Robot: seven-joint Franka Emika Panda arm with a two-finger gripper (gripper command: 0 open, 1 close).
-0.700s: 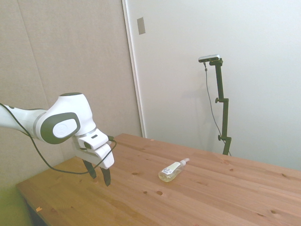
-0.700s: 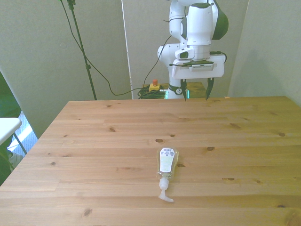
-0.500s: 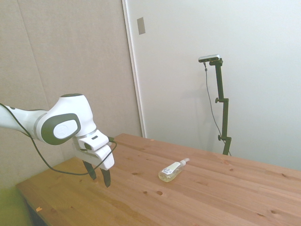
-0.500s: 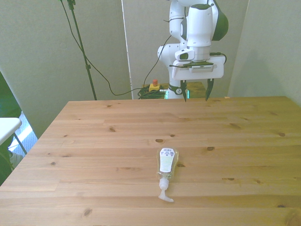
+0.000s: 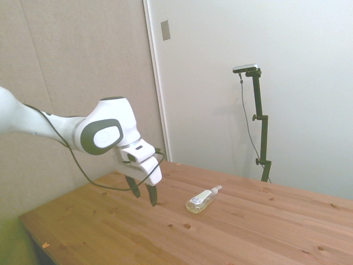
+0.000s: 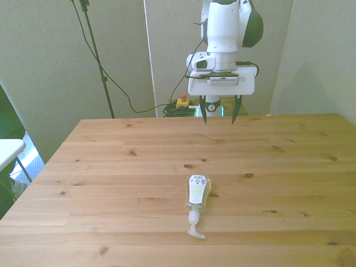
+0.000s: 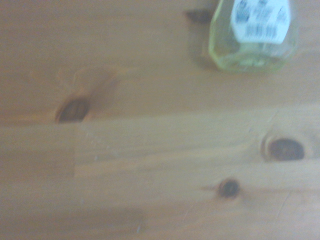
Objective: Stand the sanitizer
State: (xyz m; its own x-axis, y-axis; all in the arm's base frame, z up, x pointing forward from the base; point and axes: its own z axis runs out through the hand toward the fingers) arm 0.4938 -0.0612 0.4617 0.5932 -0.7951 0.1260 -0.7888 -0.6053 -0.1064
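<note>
The sanitizer lies flat on its side on the wooden table, label up, with its white pump head pointing toward the near edge in the front view. It is a small clear bottle of pale yellow liquid. My gripper hangs open above the table, behind the bottle and apart from it, with nothing between its fingers. The blurred wrist view catches only the bottle's base end with its label.
Dark knots mark the bare planks under the wrist. A black cable and a stand pole hang behind the table's far edge, with a red button box by the arm's base there.
The arm has swung forward over the table toward the bottle, and the gripper has shifted slightly to the front view's left. The bottle has not moved.
</note>
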